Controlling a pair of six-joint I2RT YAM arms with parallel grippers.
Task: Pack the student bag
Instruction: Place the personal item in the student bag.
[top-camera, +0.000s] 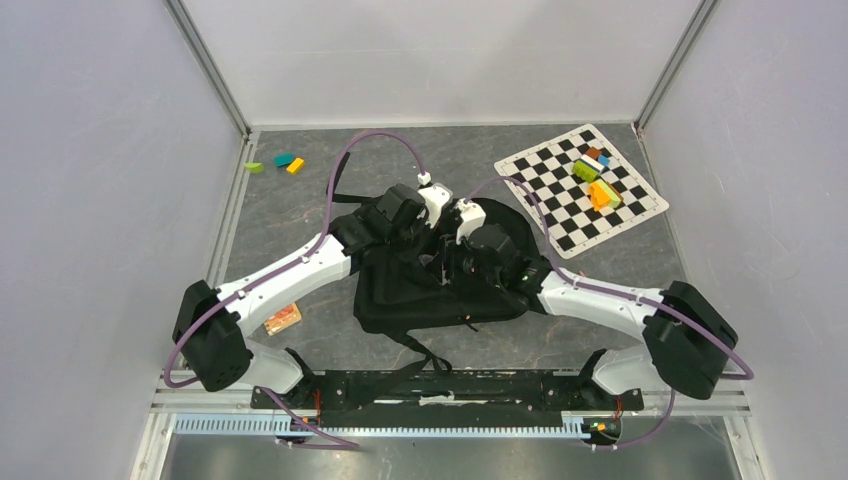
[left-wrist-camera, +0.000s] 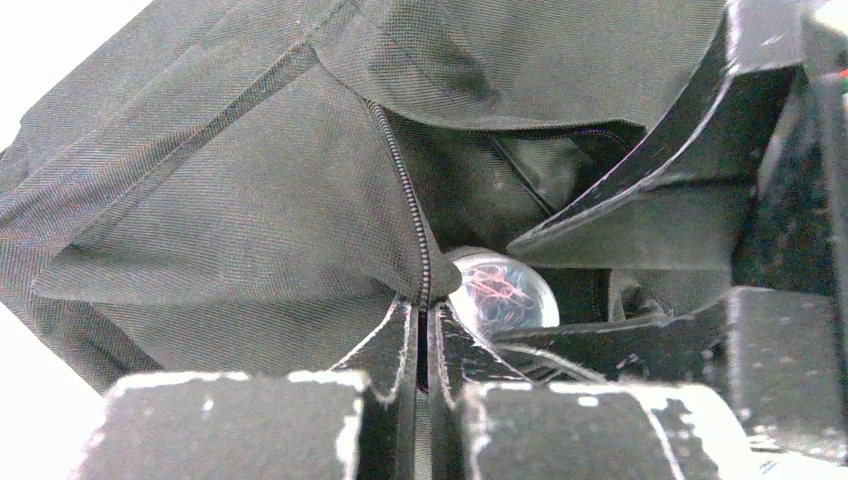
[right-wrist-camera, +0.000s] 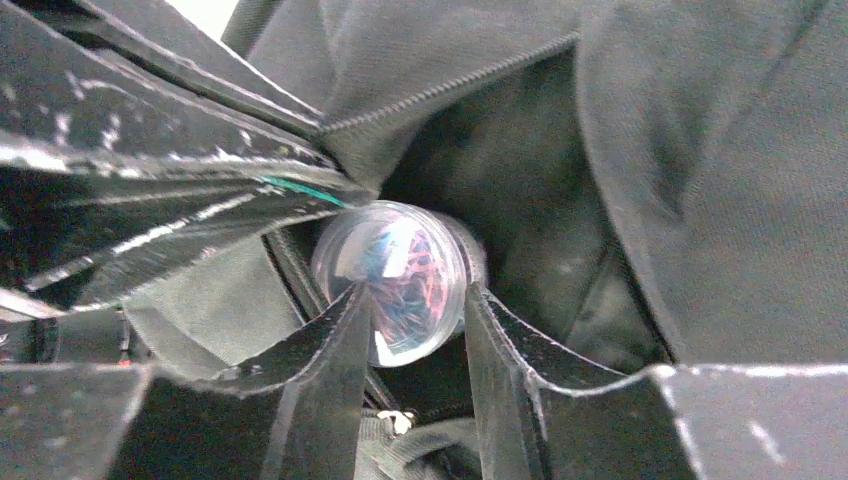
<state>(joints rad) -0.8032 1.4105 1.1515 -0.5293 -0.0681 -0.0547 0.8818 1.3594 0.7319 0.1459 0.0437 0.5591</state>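
- The counter (top-camera: 300, 215) is carrying everything. The student bag (top-camera: 420, 290) is lying at its middle, just ahead of my two arms.
- The checkered mat (top-camera: 580, 190) is lying at the far right, beside the bag, with coloured blocks (top-camera: 597, 180) on it. I am judging those to be waiting for packing.
- My left pincer (left-wrist-camera: 422, 330) is clamping shut on the bag's zipper edge (left-wrist-camera: 405, 190) and lifting the fabric, so the mouth is gaping. For this step it should be holding that lip high and taut.
- My right pincer (right-wrist-camera: 415, 295) is reaching into that mouth, its jaws standing on either side of a clear round jar (right-wrist-camera: 400, 260). I cannot tell whether they are squeezing it or only flanking it.
- The jar, with coloured wiry bits inside, is sitting within the opening under the lifted lip. I am reckoning the release is going well only if the jar is lying past the zipper line. After that I should be spreading wide and backing straight out, so neither finger is dragging the jar or snagging the cloth.
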